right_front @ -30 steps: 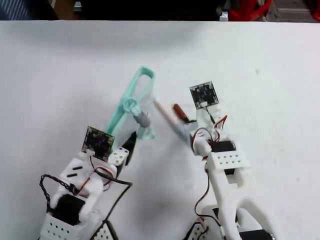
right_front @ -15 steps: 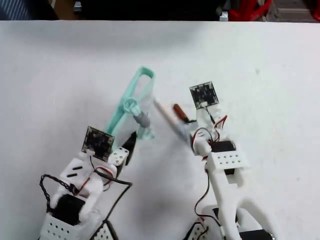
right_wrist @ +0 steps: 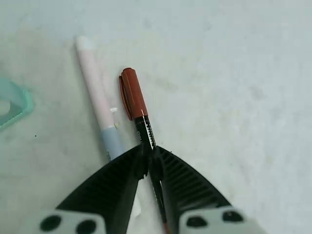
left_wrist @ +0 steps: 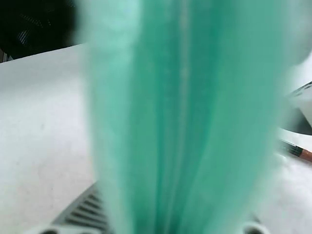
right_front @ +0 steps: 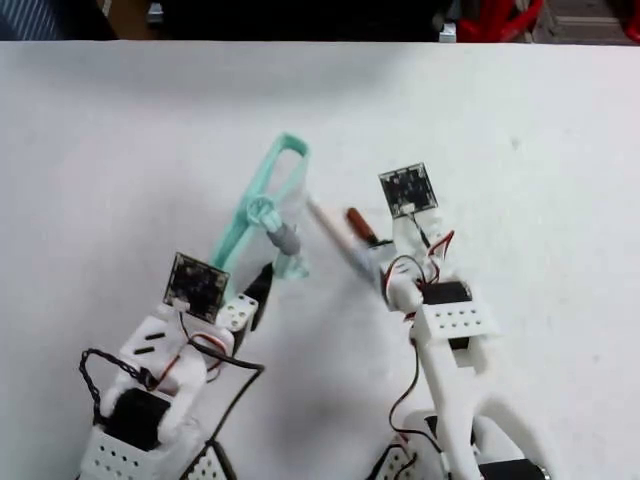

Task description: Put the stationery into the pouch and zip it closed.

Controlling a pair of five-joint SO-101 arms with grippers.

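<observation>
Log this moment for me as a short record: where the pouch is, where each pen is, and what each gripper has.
pouch: teal, standing on its long edge on the table
left gripper: at the pouch's near end
right gripper: jaws shut on the brown-capped pen
brown-capped pen: cap end pointing away from the right gripper
pink and blue pen: on the table beside the brown-capped pen, not held
status: both pens outside the pouch

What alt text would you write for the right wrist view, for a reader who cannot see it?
The right gripper pinches a brown-capped pen between its black fingers, over a white table. A pink-and-blue pen lies alongside, and a mint pouch corner shows at the edge.
</observation>
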